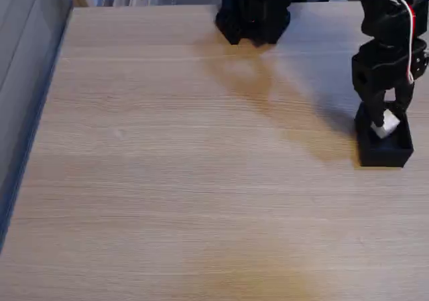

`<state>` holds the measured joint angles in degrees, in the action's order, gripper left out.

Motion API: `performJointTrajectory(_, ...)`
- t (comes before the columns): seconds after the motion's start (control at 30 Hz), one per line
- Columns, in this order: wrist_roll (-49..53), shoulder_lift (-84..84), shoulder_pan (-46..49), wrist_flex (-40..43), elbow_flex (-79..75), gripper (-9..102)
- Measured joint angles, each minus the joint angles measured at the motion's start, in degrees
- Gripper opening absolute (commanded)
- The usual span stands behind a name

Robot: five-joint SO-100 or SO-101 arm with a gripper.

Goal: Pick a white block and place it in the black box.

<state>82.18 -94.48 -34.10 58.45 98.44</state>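
Your end effector (387, 121) hangs straight down over the black box (384, 148) at the right edge of the bench (188, 180), its fingers opening around the white block (387, 124) – the cube sits between the tips, right at the box's mouth and apparently just inside the rim. The step in hand looks like the release, so make it a clean one: keep the wrist vertical and centred between the walls, open the fingers slowly and only as far as needed so a tip doesn't knock the thin wall, let the cube drop free, then lift straight up – no sideways drift until you are clear of the rim
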Motion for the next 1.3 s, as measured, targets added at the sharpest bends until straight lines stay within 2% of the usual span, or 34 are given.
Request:
performJointTrajectory(0.2, -1.1, 0.0, -0.4, 1.1, -0.3, 17)
performJointTrajectory(0.37, -1.1, -3.3, 1.1, 2.9, -0.1, 0)
performJointTrajectory(0.57, 1.3, -13.4, 5.2, 3.9, 8.0, 0)
performJointTrajectory(1.0, 5.4, -44.8, 18.4, 2.2, 38.1, 0)
performJointTrajectory(1.3, 8.3, -67.4, 26.5, 9.8, 59.0, 0)
